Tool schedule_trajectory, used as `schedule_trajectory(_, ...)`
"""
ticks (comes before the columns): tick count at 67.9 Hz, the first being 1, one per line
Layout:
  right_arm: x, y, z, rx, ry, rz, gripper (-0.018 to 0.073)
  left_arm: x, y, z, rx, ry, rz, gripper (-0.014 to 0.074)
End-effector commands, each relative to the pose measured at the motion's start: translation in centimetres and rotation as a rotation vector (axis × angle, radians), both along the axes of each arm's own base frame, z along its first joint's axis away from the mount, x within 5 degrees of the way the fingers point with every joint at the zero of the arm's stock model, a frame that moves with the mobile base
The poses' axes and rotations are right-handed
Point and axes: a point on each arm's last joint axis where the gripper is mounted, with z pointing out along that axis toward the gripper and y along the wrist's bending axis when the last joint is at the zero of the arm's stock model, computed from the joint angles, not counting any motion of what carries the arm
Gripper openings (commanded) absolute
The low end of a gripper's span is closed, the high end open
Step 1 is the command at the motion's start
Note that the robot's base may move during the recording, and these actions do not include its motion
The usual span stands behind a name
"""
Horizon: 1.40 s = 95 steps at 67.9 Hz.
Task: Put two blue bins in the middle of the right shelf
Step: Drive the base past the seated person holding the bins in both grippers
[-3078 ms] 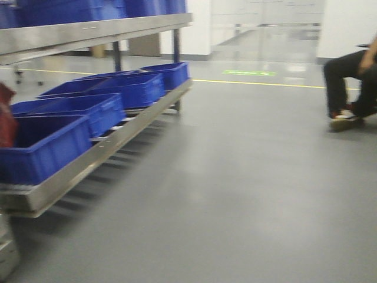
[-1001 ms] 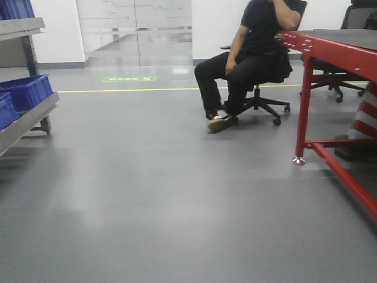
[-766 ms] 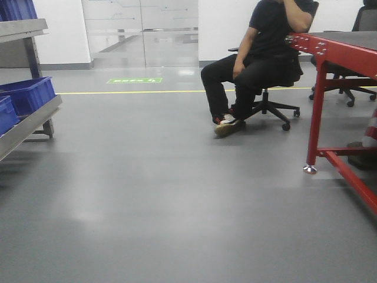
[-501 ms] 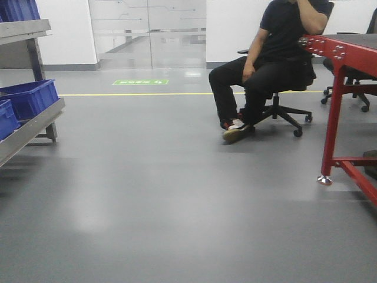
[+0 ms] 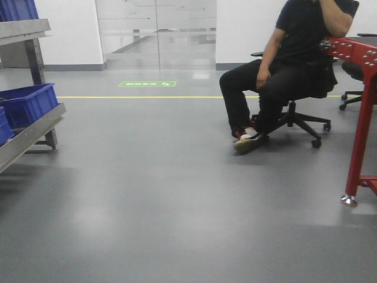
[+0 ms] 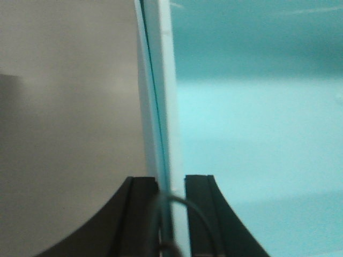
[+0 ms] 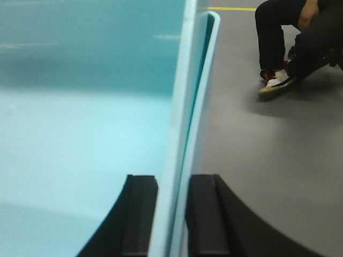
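Note:
A pale sky-blue bin fills both wrist views; it does not show in the front view. In the left wrist view my left gripper (image 6: 170,179) is shut on the bin's upright wall, with the bin's inside (image 6: 257,134) to the right and grey floor to the left. In the right wrist view my right gripper (image 7: 172,178) is shut on the opposite wall, with the bin's inside (image 7: 80,107) to the left. Two thin pale blue edges run side by side between these jaws; I cannot tell if they belong to two nested bins.
A metal shelf (image 5: 35,127) with dark blue crates (image 5: 26,103) stands at the far left. A person in black (image 5: 288,65) sits on an office chair at the right. A red table frame (image 5: 360,118) is at the right edge. Grey floor lies ahead.
The front view has swung left: the person and the red table have shifted right in the frame, and a little less of the shelf's near crate shows. Both grippers' grips cannot be compared.

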Motion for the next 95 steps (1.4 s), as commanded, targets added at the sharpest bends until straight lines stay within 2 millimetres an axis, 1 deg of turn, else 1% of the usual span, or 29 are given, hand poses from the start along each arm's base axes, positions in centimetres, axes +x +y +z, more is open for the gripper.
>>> schedule_trajectory(1,-0.60,-0.44,2.11,0.034,-0.129,-0.006,-0.0153,-0.74,0.08,1.96,-0.056,-0.111,-0.020,-0.0111)
schedule_trajectory(95,-0.60,-0.44,2.11,0.035,-0.130,-0.006,-0.0153,-0.74,0.08,1.96,-0.056,-0.111,-0.020,-0.0111)
